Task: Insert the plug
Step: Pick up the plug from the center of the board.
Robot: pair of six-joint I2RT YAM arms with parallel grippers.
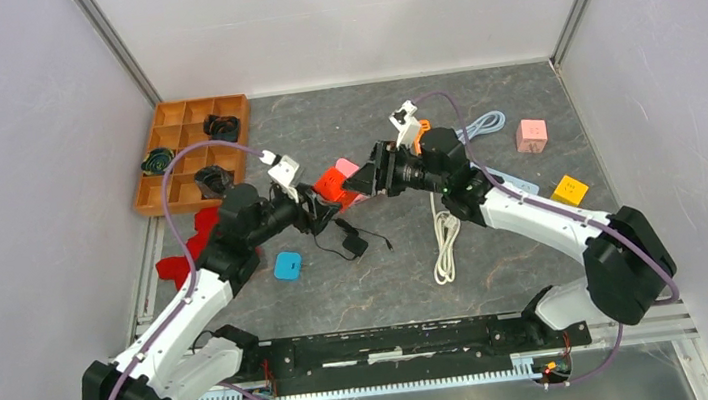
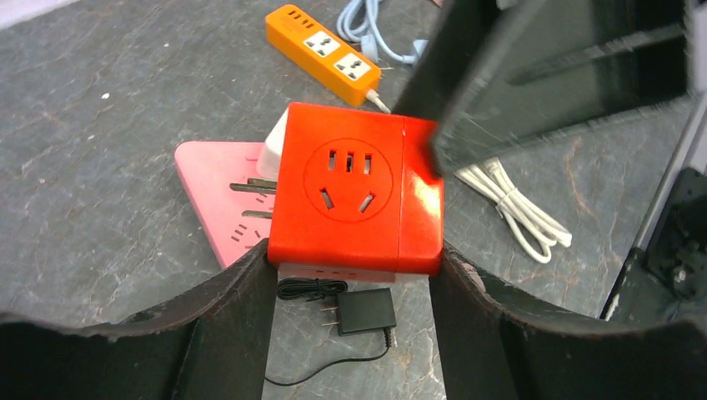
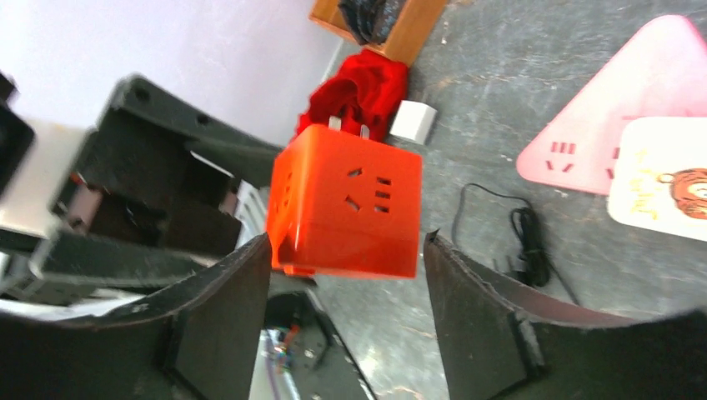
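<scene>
A red cube socket (image 1: pixel 330 185) hangs in the air between both arms, with metal prongs (image 2: pixel 250 188) sticking out of one side. My left gripper (image 2: pixel 354 258) is shut on it, one finger pressed against each lower side of the red cube (image 2: pixel 357 200). My right gripper (image 3: pixel 346 246) stands open around the same cube (image 3: pixel 346 208), and a small gap shows at its right finger. A black plug (image 2: pixel 367 311) with two prongs and a thin cord lies on the table below. A small white plug block (image 3: pixel 413 122) lies by the pink triangular socket (image 2: pixel 213 192).
An orange power strip (image 2: pixel 325 52) and a blue cable (image 1: pixel 482 125) lie at the back. A white coiled cable (image 1: pixel 446 235), pink cube (image 1: pixel 531 136), yellow cube (image 1: pixel 569 190), blue square (image 1: pixel 288 266), red cloth (image 1: pixel 196 243) and wooden tray (image 1: pixel 188 148) surround the arms.
</scene>
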